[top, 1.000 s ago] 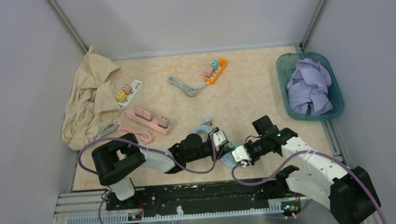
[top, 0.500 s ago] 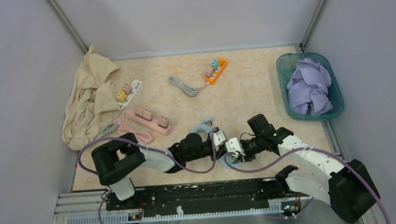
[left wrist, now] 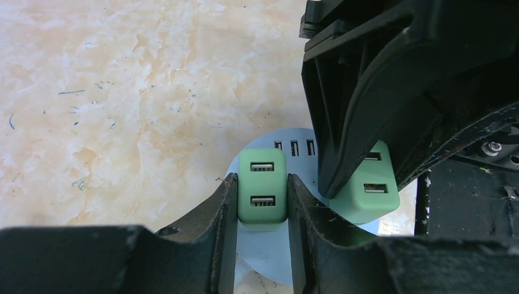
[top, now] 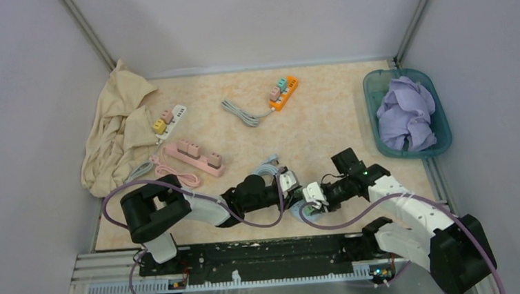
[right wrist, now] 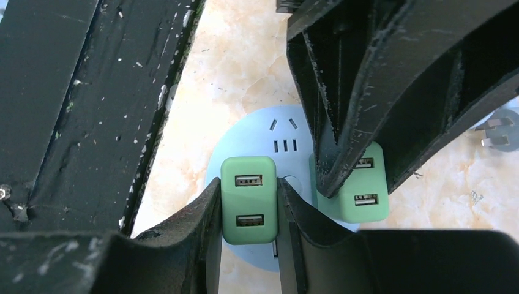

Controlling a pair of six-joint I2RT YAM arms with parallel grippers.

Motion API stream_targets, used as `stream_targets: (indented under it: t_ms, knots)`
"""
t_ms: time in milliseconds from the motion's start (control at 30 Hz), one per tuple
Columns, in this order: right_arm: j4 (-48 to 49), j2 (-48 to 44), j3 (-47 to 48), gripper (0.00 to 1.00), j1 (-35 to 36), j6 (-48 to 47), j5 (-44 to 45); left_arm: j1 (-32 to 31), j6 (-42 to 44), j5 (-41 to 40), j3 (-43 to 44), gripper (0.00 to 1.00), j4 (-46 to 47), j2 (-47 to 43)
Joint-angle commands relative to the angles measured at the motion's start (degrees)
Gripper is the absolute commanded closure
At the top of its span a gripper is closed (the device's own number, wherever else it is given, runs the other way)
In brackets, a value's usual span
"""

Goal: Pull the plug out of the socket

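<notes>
Both claws are down at the round blue socket [left wrist: 269, 138], front middle of the counter [top: 324, 115]. The left claw [left wrist: 262, 180] is pinched tight on one green plug [left wrist: 262, 191], and the right claw [right wrist: 249, 184] squeezes the other green plug [right wrist: 249, 202]. Both plugs look seated in the socket, though the fingers hide their bases.

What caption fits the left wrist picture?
Left claw squeezing a green plug on the round blue socket.
</notes>
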Motion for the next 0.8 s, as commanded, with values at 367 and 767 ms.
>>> stream_targets:
  t_ms: [367,767]
  knots:
    - [19.49,1.42,2.42,1.00,6.43,12.52,3.22,-0.42,0.39,2.84,-0.87,0.99,-7.96,2.42]
    - [11.63,-0.49,3.87,1.00,-2.03,12.31,1.76,-0.44,0.67,1.99,-2.30,0.99,-7.61,1.72]
